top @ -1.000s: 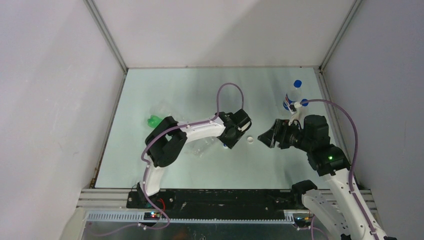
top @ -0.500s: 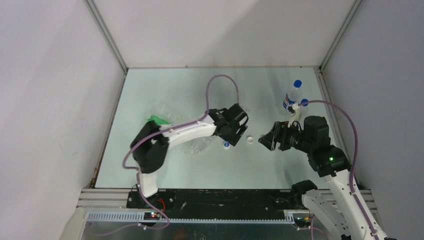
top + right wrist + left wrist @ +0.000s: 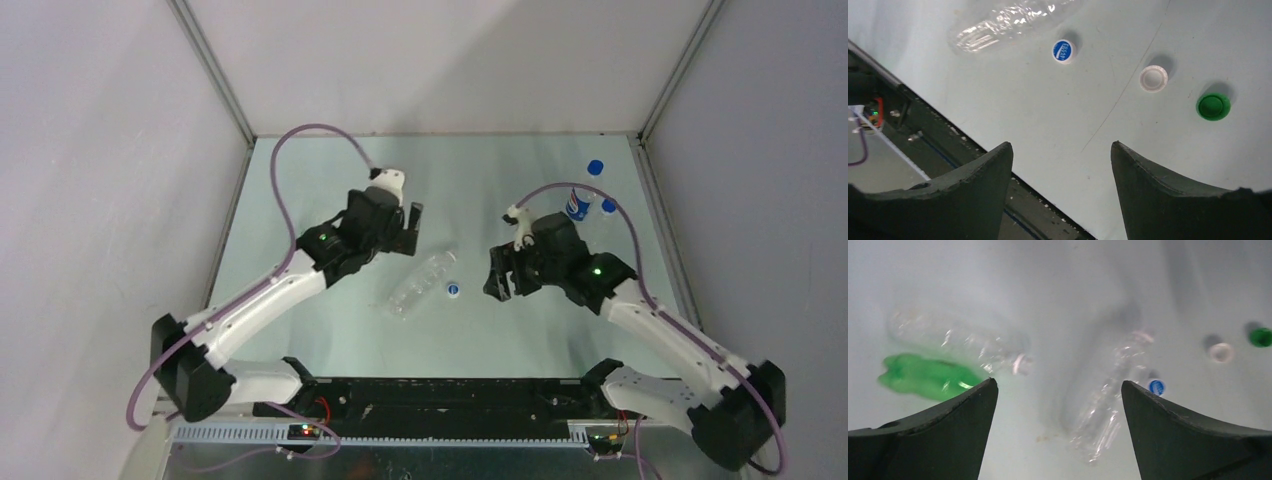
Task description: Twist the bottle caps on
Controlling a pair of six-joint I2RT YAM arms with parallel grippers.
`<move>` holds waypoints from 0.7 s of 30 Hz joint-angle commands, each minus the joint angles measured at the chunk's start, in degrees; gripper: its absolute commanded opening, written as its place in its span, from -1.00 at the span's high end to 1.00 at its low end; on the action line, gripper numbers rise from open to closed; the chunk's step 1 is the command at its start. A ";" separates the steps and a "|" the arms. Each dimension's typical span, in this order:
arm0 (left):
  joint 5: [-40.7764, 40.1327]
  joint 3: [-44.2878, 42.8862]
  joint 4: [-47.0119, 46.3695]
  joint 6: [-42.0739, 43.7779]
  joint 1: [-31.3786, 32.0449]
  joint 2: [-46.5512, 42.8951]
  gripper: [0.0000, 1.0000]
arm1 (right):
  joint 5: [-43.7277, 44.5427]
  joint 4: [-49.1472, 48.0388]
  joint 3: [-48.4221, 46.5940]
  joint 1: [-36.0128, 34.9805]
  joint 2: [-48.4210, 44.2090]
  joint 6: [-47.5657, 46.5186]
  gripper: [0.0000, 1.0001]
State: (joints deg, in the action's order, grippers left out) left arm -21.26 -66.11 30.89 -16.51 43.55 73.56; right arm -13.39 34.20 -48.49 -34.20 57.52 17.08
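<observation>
Pale green tabletop [image 3: 330, 170] bears a clear crinkled plastic bottle [image 3: 420, 282] lying centre, small blue screw cap [image 3: 453, 290] just beside, likely light, slippery, best pinched by its rim; left gripper [image 3: 1058, 385] and right gripper [image 3: 1060, 145] gape empty.

Green bottle [image 3: 923, 377], clear bottle [image 3: 955, 337] (both lying), blue cap [image 3: 1157, 386], white cap [image 3: 1221, 352], green cap [image 3: 1260, 337]

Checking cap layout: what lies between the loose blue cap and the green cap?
A white cap, touching neither the blue cap nor green cap; right wrist view shows it.
</observation>
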 commanded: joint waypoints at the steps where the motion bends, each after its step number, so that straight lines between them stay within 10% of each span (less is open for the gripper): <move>1: -9.16 5.93 -1.63 1.05 -0.80 -7.96 -0.99 | 5.51 -4.98 -4.77 -3.38 7.22 -2.19 -0.47; 21: -14.76 18.47 -2.48 2.23 -5.25 -26.09 -0.99 | 13.37 -3.27 -23.26 -12.86 45.06 -2.20 -0.11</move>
State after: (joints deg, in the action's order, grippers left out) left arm -32.88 -47.11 28.91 -15.94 38.79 48.73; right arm -2.24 29.56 -67.44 -46.19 99.20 14.50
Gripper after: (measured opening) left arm 0.996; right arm 0.571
